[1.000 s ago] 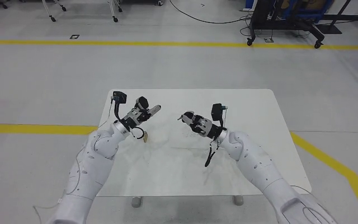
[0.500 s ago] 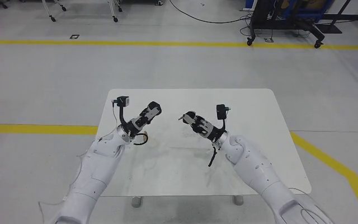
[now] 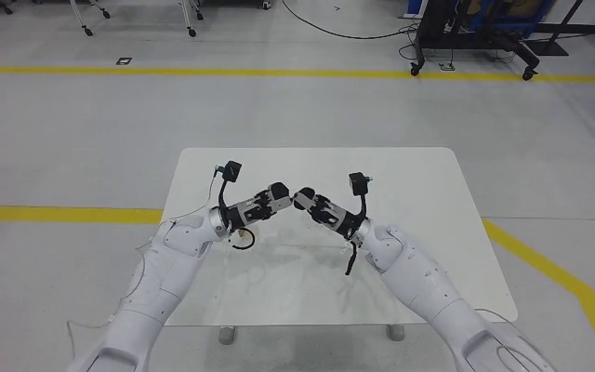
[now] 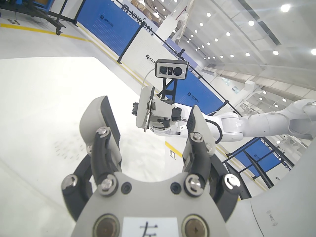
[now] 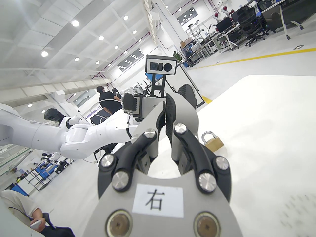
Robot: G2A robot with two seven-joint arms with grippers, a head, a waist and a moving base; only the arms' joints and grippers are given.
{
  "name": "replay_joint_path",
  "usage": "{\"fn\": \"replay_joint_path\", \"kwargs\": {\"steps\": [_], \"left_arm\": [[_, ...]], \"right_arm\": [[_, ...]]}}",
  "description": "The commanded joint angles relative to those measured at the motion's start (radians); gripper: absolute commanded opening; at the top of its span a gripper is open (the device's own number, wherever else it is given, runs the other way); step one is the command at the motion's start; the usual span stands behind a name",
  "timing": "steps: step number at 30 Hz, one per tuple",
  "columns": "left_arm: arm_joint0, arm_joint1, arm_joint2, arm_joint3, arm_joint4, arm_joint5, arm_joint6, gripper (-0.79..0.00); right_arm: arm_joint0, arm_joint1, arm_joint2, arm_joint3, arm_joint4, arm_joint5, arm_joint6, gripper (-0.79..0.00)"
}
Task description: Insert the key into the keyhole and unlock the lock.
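Observation:
A small brass padlock (image 5: pixel 213 143) with a silver shackle lies on the white table (image 3: pixel 409 186). My right gripper (image 3: pixel 299 197) hangs above the middle of the table, its pads pressed together (image 5: pixel 166 99). A thin metal sliver at its tip looks like the key, mostly hidden by the pads. My left gripper (image 3: pixel 282 193) faces it tip to tip and is open. In the left wrist view the right gripper (image 4: pixel 145 110) sits just beyond and between the left fingers (image 4: pixel 105 114), without touching them.
A dark cable loop (image 3: pixel 244 239) hangs under the left forearm near the table surface. Yellow floor lines run behind and beside the table. A dark equipment stand (image 3: pixel 474 37) stands far behind.
My left gripper has swung from the table's left part toward the middle and now faces the right gripper's tip. The right gripper has shifted slightly left and stays shut.

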Motion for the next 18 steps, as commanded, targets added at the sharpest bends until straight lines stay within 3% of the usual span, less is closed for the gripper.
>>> {"fn": "replay_joint_path", "kwargs": {"steps": [1, 3, 8, 18], "left_arm": [[-0.003, 0.000, 0.004, 0.002, 0.006, -0.002, 0.007, -0.179], [-0.005, 0.000, 0.009, 0.006, 0.009, 0.000, 0.010, -0.197], [-0.014, -0.001, 0.027, 0.010, 0.021, 0.008, 0.005, -0.400], [-0.023, 0.001, 0.043, 0.017, 0.027, 0.016, 0.011, -0.456]], "right_arm": [[0.004, -0.002, -0.002, 0.007, 0.008, 0.000, 0.000, -0.785], [0.008, -0.003, -0.001, 0.017, 0.008, 0.000, -0.004, -0.785], [0.013, -0.007, -0.004, 0.027, 0.002, 0.000, -0.015, -0.785], [0.023, -0.014, -0.015, 0.049, 0.031, 0.000, -0.002, -0.785]]}}
